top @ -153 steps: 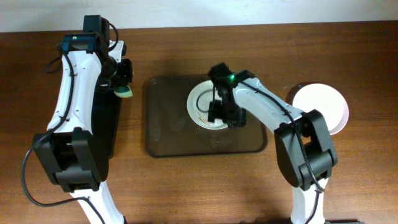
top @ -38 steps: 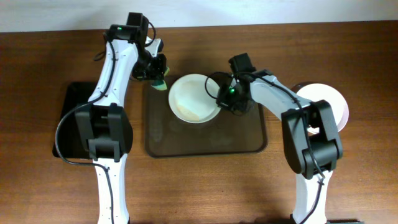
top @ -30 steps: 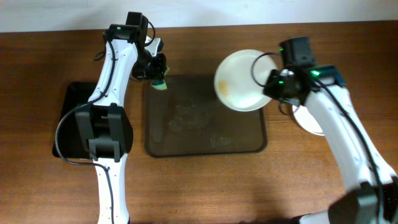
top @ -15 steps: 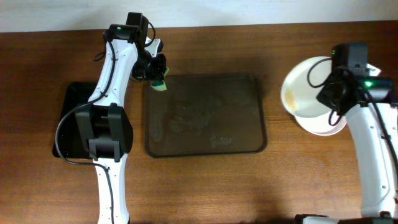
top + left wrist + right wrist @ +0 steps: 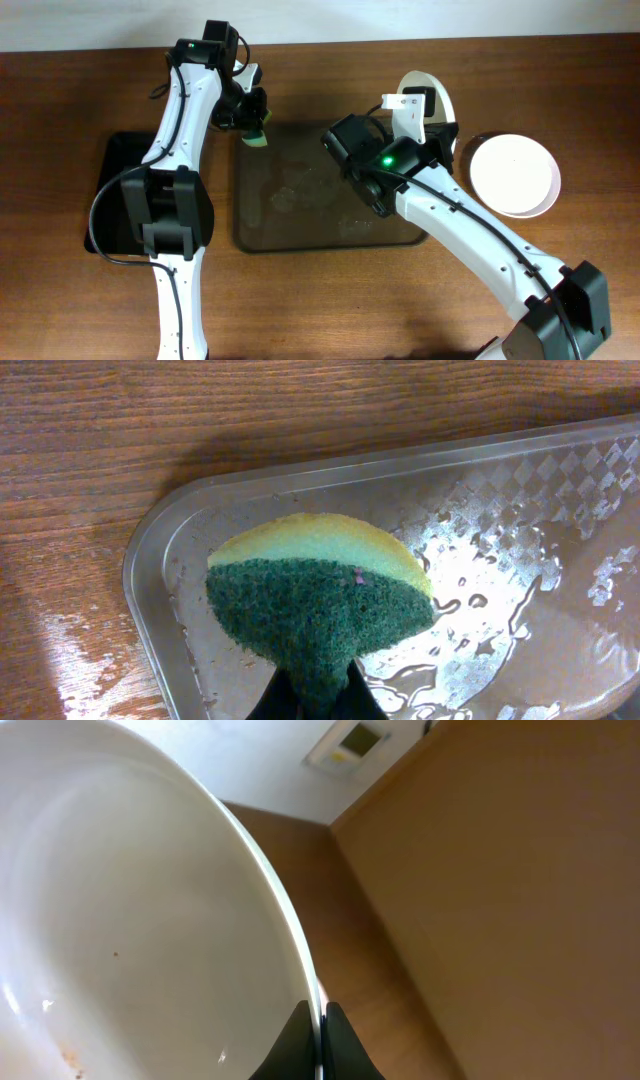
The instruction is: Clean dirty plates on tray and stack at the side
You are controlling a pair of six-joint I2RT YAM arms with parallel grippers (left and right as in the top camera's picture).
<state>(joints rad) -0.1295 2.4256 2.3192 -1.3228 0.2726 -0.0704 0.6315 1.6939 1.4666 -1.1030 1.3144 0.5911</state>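
Observation:
My right gripper [image 5: 433,122] is shut on the rim of a white plate [image 5: 428,92]. It holds the plate up on edge above the far right corner of the brown tray [image 5: 330,215]. In the right wrist view the plate [image 5: 130,920] fills the left side, with its rim pinched between my fingertips [image 5: 320,1032] and a small orange-brown smear low on its face. Another white plate [image 5: 515,175] lies flat on the table right of the tray. My left gripper [image 5: 250,125] is shut on a green and yellow sponge [image 5: 320,590] over the tray's far left corner [image 5: 150,550].
A smaller glossy black tray [image 5: 118,195] lies left of the brown one, partly under my left arm. The brown tray's floor is wet and holds no plates. My right arm stretches across the tray's right edge and the near right table.
My right arm swung back left from over the plate at the right. It now holds its plate on edge above the tray's far right corner. The left arm and sponge moved right and down.

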